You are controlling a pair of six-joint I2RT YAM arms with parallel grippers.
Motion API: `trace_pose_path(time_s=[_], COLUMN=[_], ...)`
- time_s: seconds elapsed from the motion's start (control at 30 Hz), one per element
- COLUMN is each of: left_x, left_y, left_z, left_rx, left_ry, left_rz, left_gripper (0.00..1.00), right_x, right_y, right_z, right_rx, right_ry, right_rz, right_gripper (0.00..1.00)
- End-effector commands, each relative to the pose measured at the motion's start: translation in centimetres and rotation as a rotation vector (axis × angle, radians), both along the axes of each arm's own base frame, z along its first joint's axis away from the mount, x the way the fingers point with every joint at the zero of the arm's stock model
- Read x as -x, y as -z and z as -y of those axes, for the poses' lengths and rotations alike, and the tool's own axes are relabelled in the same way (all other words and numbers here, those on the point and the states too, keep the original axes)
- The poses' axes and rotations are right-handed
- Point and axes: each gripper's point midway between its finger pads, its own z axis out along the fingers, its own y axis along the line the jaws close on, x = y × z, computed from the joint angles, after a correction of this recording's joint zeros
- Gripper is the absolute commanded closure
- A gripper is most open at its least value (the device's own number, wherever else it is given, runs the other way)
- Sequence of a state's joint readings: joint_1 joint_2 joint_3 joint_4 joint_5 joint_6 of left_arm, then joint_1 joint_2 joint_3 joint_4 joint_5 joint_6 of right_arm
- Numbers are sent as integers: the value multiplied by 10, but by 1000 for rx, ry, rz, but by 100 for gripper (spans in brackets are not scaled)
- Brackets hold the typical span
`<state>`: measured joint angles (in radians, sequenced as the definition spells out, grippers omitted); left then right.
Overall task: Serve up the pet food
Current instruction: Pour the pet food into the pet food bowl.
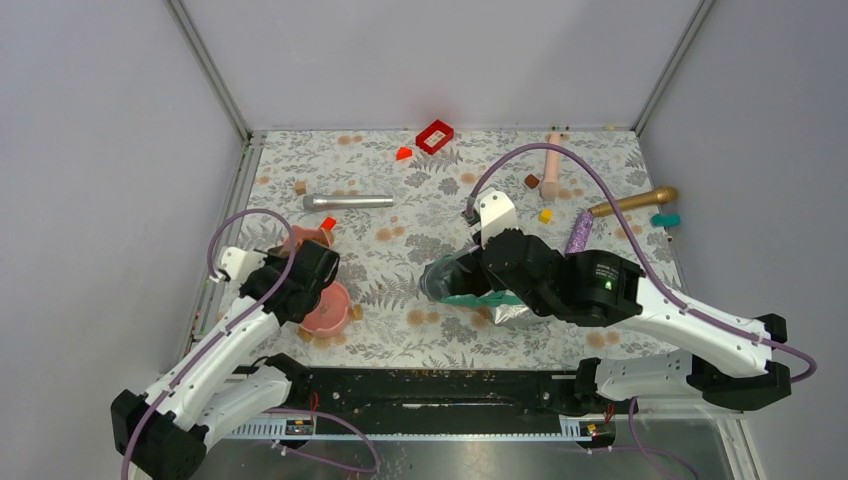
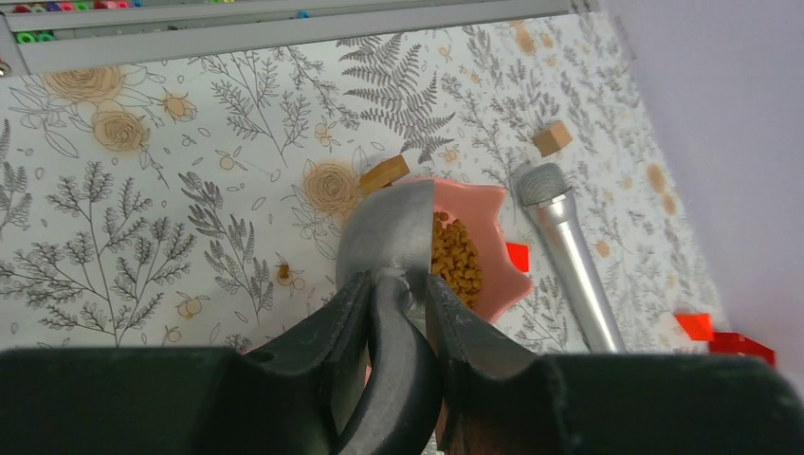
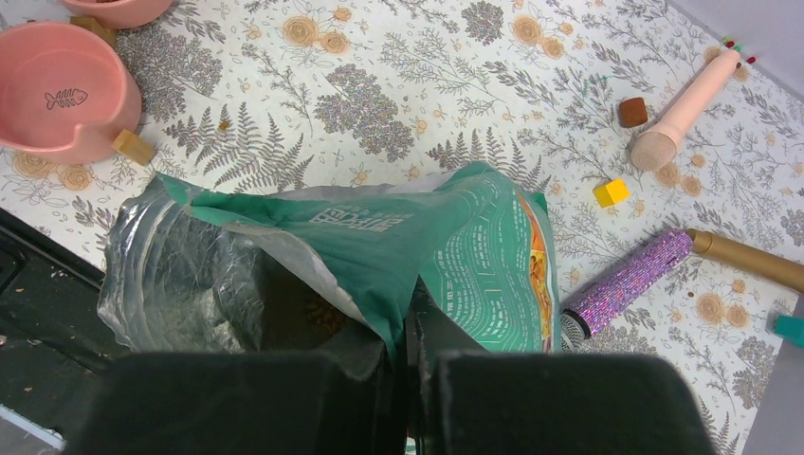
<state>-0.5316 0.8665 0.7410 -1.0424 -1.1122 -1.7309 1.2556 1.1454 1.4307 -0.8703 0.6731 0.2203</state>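
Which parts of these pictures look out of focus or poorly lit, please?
Left wrist view: the left tool, gripping the scoop, is dark and blurred at the bottom edge; the kibble is sharp. Right wrist view: the right tool is a blurred black mass, the pouch sharp. Top view: even light, only faint shadows.

The table cloth (image 1: 400,270) is white, with grey ferns and pale orange flowers. The pouch (image 3: 455,246) is teal-green with white print, and silver inside. The kibble (image 2: 455,261) is brown, in a pink bowl (image 2: 498,209). The scoop (image 2: 389,232) is silver-grey. A second pink bowl (image 3: 57,90) carries a dark fish drawing. At the far edge a box (image 1: 435,136) is red. Toward the right edge lie a pink microphone (image 1: 551,165), a gold microphone (image 1: 632,202) and a glittery purple microphone (image 1: 579,232).
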Motion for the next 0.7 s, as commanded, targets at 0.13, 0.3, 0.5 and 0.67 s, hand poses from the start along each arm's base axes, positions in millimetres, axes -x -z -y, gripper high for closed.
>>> trace_pose_path(time_s=[0.13, 0.3, 0.5, 0.67], left_x=[-21, -25, -19, -11], left_y=[-32, -36, -49, -54], left_z=[3, 6, 1, -2], left_rx=[-68, -106, -127, -140], left_ry=[30, 46, 19, 33], left_rz=[-77, -164, -201, -239], left_gripper=[100, 100, 100, 100], right_x=[-6, -5, -3, -2], right_y=[-45, -43, -40, -41], right_z=[1, 3, 9, 11], right_rx=[-168, -155, -137, -132], right_ry=[36, 33, 36, 30], right_rz=[99, 93, 83, 81], right_gripper=[100, 100, 100, 100])
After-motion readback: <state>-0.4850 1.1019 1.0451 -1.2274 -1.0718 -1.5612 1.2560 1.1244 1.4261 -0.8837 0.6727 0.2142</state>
